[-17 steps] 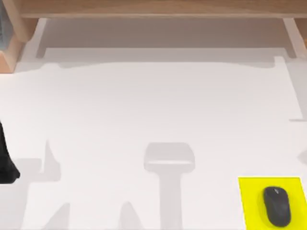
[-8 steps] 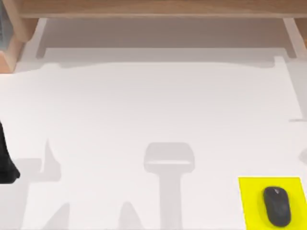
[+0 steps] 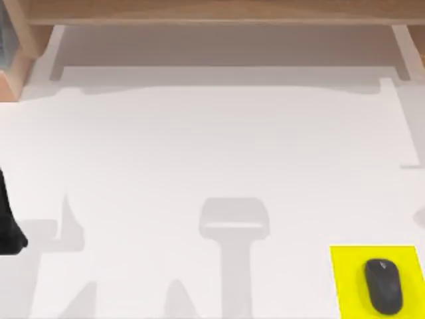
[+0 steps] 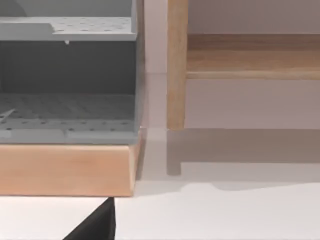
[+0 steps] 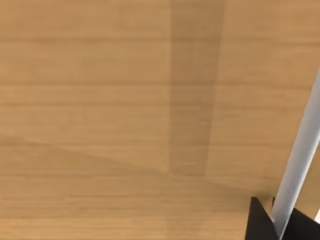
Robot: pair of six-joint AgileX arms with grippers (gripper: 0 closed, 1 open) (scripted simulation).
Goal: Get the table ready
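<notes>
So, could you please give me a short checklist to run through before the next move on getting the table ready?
1. Mouse lies fully on the yellow mat: ok.
2. Mat lies flat at the table's near right corner: ok.
3. Left arm stands at the table's left edge, apart from the mouse and mat: ok.
4. Left gripper open or shut: cannot tell.
5. Right gripper open or shut: cannot tell; its wrist view faces a wooden surface.
6. Grey rack on its wooden base beyond the left arm, out of its way: ok.
</notes>
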